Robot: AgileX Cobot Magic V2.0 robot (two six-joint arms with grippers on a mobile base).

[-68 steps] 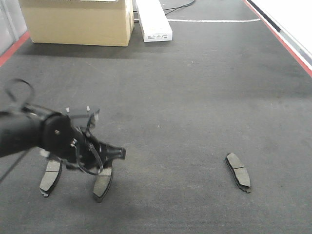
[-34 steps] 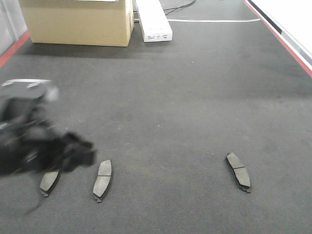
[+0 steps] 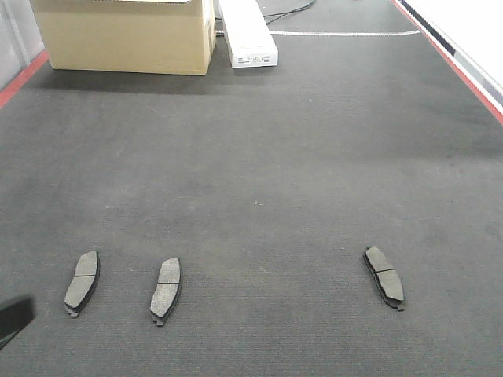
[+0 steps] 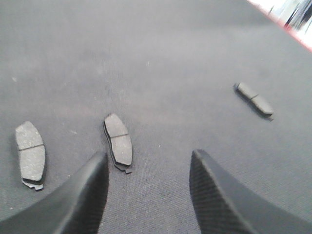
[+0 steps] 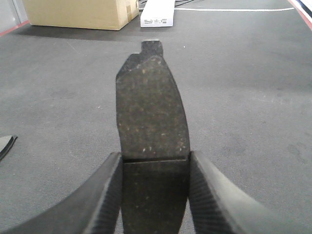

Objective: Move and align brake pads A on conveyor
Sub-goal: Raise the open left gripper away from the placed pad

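Observation:
Three brake pads A lie flat on the dark felt conveyor: one at the near left, one beside it and one at the near right. In the left wrist view the same pads show at the left, the centre and the far right. My left gripper hangs open and empty high above the belt, well away from the centre pad. My right gripper is shut on another brake pad, gripping it by its long edges, with the pad sticking out forward above the belt.
A cardboard box and a long white box stand at the far end of the belt. Red stripes run along the left edge and the right edge. A black bit of my left arm shows at the bottom left corner.
My left arm has pulled back to the lower left, almost out of the front view. The second pad on the left lies free on the belt where the gripper was.

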